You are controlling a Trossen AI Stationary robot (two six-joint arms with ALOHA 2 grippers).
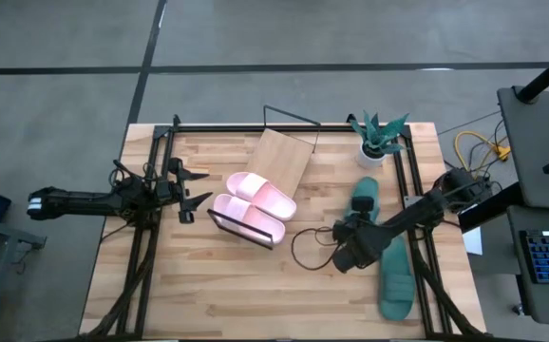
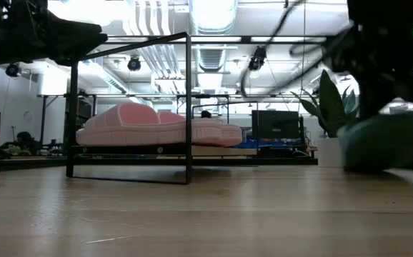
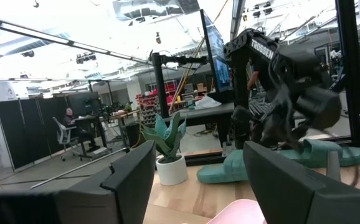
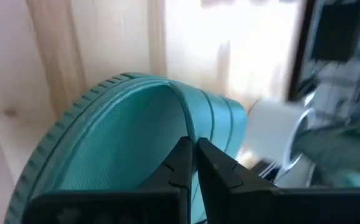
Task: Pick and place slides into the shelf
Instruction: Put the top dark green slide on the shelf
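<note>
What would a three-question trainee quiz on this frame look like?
1. How many pink slides lie on the shelf?
2. True or false: the left gripper is holding a slide.
3. What is the right gripper closed on? A. teal slide B. potted plant C. pink slide

Key: 1. Two. 2. False: it is open and empty, beside the shelf. 3. A.
</note>
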